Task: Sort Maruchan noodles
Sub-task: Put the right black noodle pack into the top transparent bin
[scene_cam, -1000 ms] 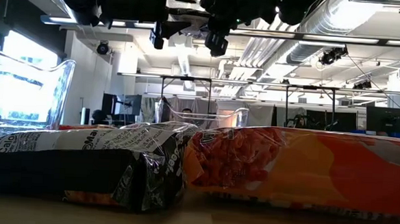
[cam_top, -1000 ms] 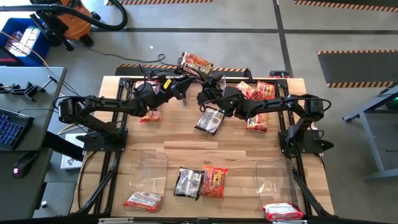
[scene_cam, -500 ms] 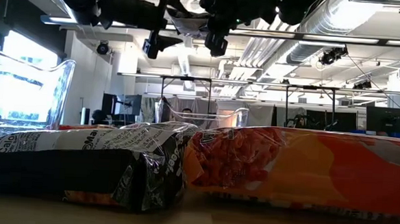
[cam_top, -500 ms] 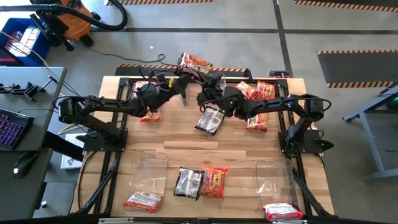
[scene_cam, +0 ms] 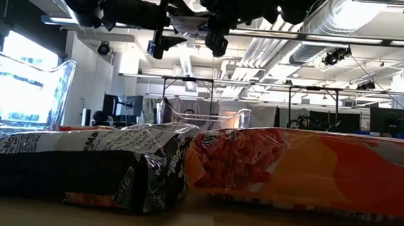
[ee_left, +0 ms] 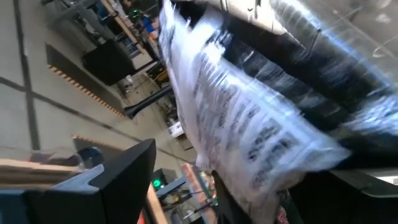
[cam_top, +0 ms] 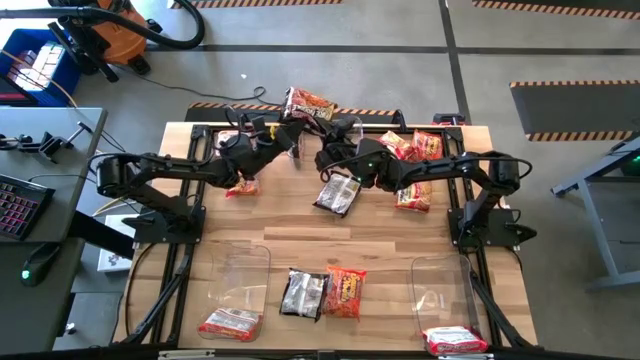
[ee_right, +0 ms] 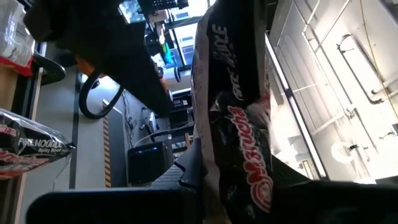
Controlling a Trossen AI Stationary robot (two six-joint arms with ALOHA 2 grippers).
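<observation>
**Item 1, right gripper** (cam_top: 325, 130): raised above the table's far edge. Its jaws are pinched nearly together on the lifted dark packet (cam_top: 309, 102). In your right wrist view, that packet (ee_right: 236, 124) stands on edge between the fingers, red Maruchan lettering showing.

**Item 2, left gripper** (cam_top: 291, 130): raised just beside the right one, jaws spread most of the way. In your left wrist view, the packet's printed back (ee_left: 249, 124) fills the frame close ahead. You cannot tell whether the fingers touch it. In the low view both grippers hang high above the table.

**Item 3, noodles on the table:**
- 2 packets under the left arm
- 1 dark centre packet (cam_top: 338, 193) below the right gripper
- 3 red packets (cam_top: 413, 195) around the right arm, at the far right
- 1 near dark packet (cam_top: 303, 293) touching 1 near orange packet (cam_top: 345, 292) at the near edge; the low view shows them close up, dark (scene_cam: 81, 169) and orange (scene_cam: 310, 170)

**Item 4, clear bins:**
- left bin (cam_top: 240, 272), with 1 red-and-white packet (cam_top: 230, 323) at its near end
- right bin (cam_top: 440, 285), with another red-and-white one (cam_top: 456, 340) at its near end
</observation>
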